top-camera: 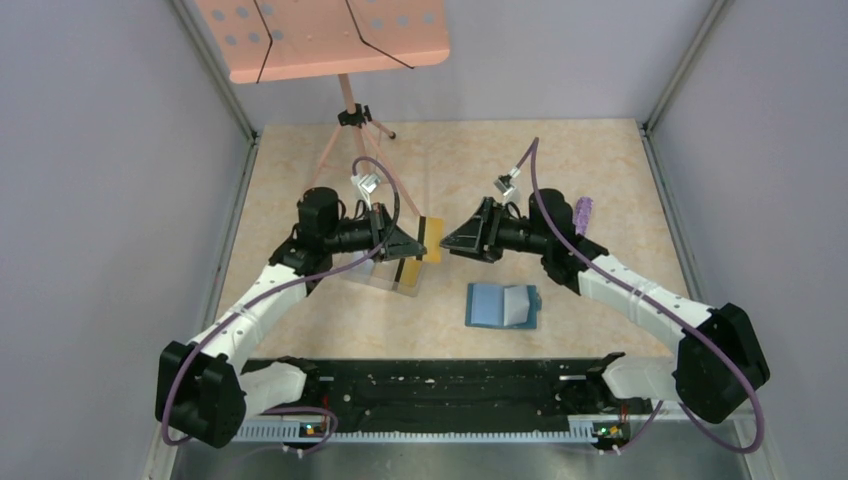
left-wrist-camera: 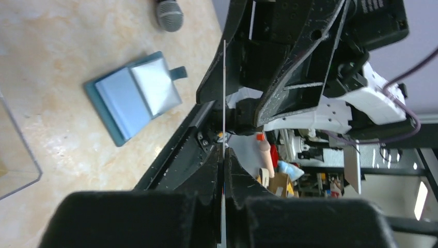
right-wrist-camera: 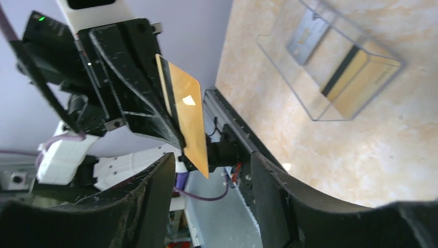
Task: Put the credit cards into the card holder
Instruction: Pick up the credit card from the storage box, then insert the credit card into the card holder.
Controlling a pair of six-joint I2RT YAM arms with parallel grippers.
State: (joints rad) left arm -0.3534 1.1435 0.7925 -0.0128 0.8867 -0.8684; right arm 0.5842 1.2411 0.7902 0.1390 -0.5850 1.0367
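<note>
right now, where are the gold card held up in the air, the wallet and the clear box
gold card (right-wrist-camera: 186, 121): right wrist view, middle of its gold face
wallet (left-wrist-camera: 123, 101): left wrist view, its light blue inner panel
clear box (right-wrist-camera: 281, 57): right wrist view, bare clear wall near its left edge

A clear plastic box (top-camera: 370, 278) is lying left of the counter's (top-camera: 620, 170) middle; a pink perforated stand (top-camera: 330, 35) is standing at its far edge.
</note>
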